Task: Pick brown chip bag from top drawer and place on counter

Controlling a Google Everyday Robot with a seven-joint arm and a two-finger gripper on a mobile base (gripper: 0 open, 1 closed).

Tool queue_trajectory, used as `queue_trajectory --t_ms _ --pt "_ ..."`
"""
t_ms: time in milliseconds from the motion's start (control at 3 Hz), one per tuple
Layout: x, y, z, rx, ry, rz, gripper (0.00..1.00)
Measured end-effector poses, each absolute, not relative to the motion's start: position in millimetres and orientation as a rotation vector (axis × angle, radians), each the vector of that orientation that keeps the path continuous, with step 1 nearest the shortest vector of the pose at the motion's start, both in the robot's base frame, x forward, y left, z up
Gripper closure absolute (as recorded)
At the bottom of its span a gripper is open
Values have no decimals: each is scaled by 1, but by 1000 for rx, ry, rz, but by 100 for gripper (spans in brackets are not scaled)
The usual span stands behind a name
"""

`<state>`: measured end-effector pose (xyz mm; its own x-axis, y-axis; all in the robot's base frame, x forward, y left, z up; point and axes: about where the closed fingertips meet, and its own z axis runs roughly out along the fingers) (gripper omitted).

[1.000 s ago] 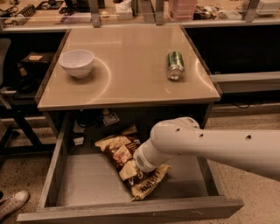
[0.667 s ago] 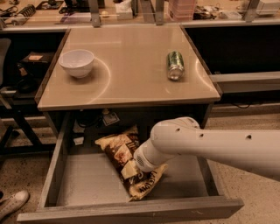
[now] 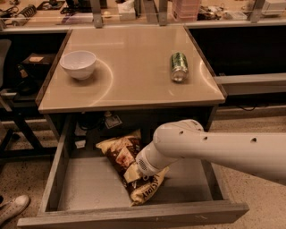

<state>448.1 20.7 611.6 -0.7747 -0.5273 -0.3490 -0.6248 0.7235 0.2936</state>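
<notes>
The brown chip bag lies slanted in the open top drawer, one tan end toward the back left and the other toward the front middle. My white arm reaches in from the right. My gripper is down on the middle of the bag, mostly hidden behind the wrist. The beige counter is above the drawer.
A white bowl stands on the counter's left side. A green can lies on its right side. A cluttered shelf with metal posts runs behind. A shoe is on the floor at the lower left.
The bag has shifted and crumpled slightly under my gripper. The arm has stayed nearly in place over the drawer.
</notes>
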Motion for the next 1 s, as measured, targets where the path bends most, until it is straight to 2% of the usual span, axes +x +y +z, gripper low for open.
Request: queue_trajectory --t_ms 333,1000 --pt "448 21 617 -914 2687 586 100" --pt "419 12 694 -934 2692 548 100"
